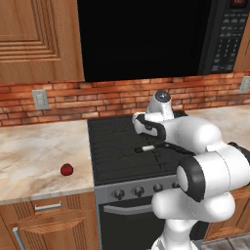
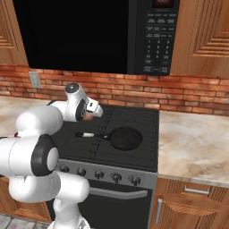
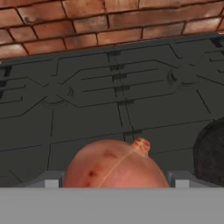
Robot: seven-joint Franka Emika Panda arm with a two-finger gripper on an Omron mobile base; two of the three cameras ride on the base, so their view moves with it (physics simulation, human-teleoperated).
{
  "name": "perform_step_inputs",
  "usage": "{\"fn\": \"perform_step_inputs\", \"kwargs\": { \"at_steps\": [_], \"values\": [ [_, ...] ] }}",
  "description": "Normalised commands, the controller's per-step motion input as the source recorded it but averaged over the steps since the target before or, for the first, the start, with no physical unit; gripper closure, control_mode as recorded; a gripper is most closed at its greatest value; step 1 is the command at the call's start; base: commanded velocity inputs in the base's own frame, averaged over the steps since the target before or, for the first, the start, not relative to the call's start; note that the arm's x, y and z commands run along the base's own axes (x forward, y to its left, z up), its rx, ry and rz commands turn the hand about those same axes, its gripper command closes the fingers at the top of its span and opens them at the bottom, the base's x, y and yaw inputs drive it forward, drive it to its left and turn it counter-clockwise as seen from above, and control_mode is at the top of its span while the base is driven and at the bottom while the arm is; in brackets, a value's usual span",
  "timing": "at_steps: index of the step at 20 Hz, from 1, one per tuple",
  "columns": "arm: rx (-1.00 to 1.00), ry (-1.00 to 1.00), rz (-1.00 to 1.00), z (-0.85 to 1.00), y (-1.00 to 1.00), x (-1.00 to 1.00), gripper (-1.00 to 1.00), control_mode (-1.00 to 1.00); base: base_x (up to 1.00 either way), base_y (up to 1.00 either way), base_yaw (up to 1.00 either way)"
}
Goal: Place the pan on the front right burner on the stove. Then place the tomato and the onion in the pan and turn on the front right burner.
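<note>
Over the stove [image 2: 134, 157] the arm reaches forward from the base, its hand held above the left half of the cooktop, well clear of the grates. The gripper [image 3: 114, 177] is spread wide and pinches the onion [image 3: 114, 164] between its two fingers; in the right base view a bit of the tan-pink ball [image 2: 89, 118] shows under the hand. In the hand view the onion sits between the grey fingertips [image 3: 48, 180], its pointed tip up, with the black grates and the brick wall behind it.

The pan [image 2: 125, 137] sits on the front right burner [image 2: 145, 151], its thin handle pointing left across the cooktop toward the arm. The pan holds nothing. In the hand view its dark rim [image 3: 210, 151] shows at the right edge.

The tomato [image 1: 67, 169] lies on the counter [image 1: 34, 156] left of the stove, near the front edge, well apart from the pan.
</note>
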Motion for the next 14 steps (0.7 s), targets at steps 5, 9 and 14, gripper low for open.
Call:
{"fn": "perform_step_inputs", "kwargs": {
  "at_steps": [5,9,14],
  "values": [
    [-0.02,0.0,-0.01,0.0,-0.44,0.0,1.0,-1.0,0.0,0.0,0.0],
    [-0.02,0.0,-0.01,0.0,-0.44,0.0,1.0,-1.0,0.0,0.0,0.0],
    [-0.04,0.0,-0.01,0.0,-0.49,0.0,1.0,-1.0,0.0,0.0,0.0]
  ]
}}
